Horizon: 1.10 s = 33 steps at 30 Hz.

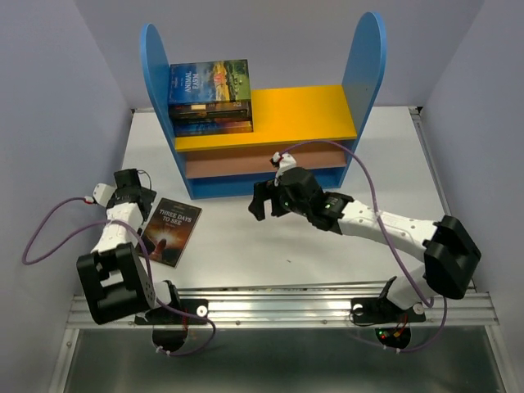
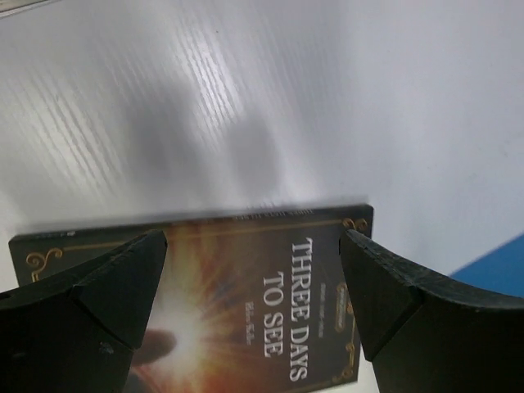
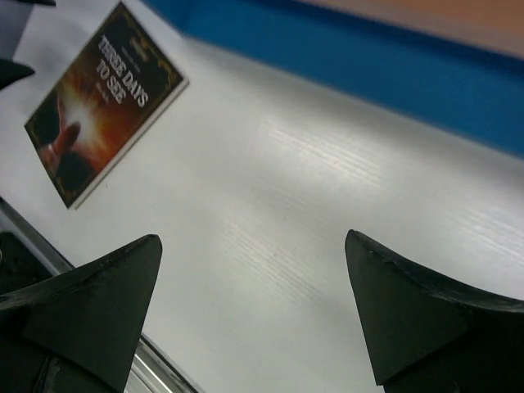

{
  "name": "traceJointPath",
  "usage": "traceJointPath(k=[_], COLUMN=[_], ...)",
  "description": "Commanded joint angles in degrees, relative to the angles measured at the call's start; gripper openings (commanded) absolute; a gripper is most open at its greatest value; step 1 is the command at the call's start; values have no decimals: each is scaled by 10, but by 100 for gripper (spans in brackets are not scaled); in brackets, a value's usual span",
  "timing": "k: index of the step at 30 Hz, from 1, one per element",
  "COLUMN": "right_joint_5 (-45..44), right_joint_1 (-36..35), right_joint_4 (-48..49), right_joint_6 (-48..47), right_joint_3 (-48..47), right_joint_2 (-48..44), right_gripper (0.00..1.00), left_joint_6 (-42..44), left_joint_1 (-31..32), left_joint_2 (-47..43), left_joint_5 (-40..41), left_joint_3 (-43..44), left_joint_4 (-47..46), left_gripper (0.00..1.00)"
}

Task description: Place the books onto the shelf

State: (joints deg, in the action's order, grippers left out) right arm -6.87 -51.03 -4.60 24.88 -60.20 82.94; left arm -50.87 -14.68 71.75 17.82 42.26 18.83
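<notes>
The left gripper (image 1: 137,195) hangs low over the white table (image 1: 327,254) near its left edge. Its jaws are spread wide and clamp nothing. In the left wrist view the two dark fingers (image 2: 106,286) flank a book (image 2: 270,311) that lies flat on the table beneath them, cover up. Neither tip touches the cover. From above, this book (image 1: 170,232) lies just right of the left gripper and well in front of the shelf (image 1: 155,74). Its dark cover has a gold ornamental border and a burst of orange light. The title reads "THREE DAYS TO SEE", and the smaller print beside it is too fine to read.

Further right, at the back of the table, stands the shelf. A stack of books (image 1: 211,115) lies flat on the left end of its yellow top board (image 1: 303,110), right against the left blue side panel. The top cover reads "ANIMAL FARM" (image 1: 209,82), while the spines below are too small to read. The pinkish-tan lower board (image 1: 246,164) sits under it, above the blue base (image 1: 237,184).

The right gripper (image 1: 266,203) hovers just in front of the blue base, near the middle of the table. Its jaws are also fully apart, holding and touching nothing. The right wrist view shows only bare table between the fingers (image 3: 106,295).
</notes>
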Motion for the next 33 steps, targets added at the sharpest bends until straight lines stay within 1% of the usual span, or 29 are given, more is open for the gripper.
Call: traceJointPath(k=[1, 3, 4, 6, 7, 8, 13, 15, 17, 18, 21, 22, 24, 27, 28, 29, 30, 31, 32, 33], right_joint_5=[60, 63, 84, 92, 93, 93, 99, 107, 120, 121, 133, 140, 154, 165, 175, 182, 199, 199, 216, 224], right_joint_1=[-24, -36, -36, -43, -43, -43, -49, -49, -49, -49, -49, -49, -49, -49, -49, -49, -49, -49, -49, -49], right_joint_4=[85, 100, 117, 119, 119, 119, 129, 129, 129, 129, 129, 129, 129, 129, 130, 130, 134, 137, 138, 138], right_joint_6=[46, 52, 55, 65, 67, 68, 71, 74, 93, 102, 133, 142, 149, 159, 163, 169, 172, 177, 183, 196], right_joint_3=[9, 18, 25, 25, 24, 23, 9, -3, -9, -11, -16, -19, -26, -39, -42, -47, -47, -47, -47, -47], right_joint_2=[23, 33, 37, 53, 57, 62, 92, 103, 121, 128, 155, 168, 181, 202, 207, 211, 223, 229, 234, 240], right_gripper=[100, 100, 100, 100, 100, 100, 100, 100, 100, 100, 100, 100, 100, 100, 100, 100, 100, 100, 100, 100], left_joint_6=[2, 21, 45, 59, 59, 58, 62, 59, 57, 57, 26, 18, -2, -12, -19, -24, -35, -35, -43, -45], left_joint_1=[-38, -45, -47, -47, -47, -47, -43, -30, -3, 3, 11, 19, 40, 57, 73, 83, 108, 108, 128, 134], left_joint_2=[71, 99, 123, 152, 160, 164, 161, 154, 133, 120, 38, -14, -77, -108, -118, -121, -122, -122, -121, -116], left_joint_5=[-26, -46, -86, -121, -123, -130, -253, -267, -272, -248, -250, -250, -246, -247, -251, -255, -256, -253, -244, -238], left_joint_3=[14, 11, 5, -3, -12, -18, -88, -115, -141, -145, -185, -206, -220, -225, -225, -225, -223, -222, -220, -217], left_joint_4=[-65, -101, -111, -130, -130, -130, -215, -218, -205, -192, -166, -165, -157, -132, -129, -127, -124, -125, -125, -123], left_gripper=[99, 99, 99, 99, 99, 99, 99, 99, 99, 99, 99, 99, 99, 99, 99, 99, 99, 99, 99, 99])
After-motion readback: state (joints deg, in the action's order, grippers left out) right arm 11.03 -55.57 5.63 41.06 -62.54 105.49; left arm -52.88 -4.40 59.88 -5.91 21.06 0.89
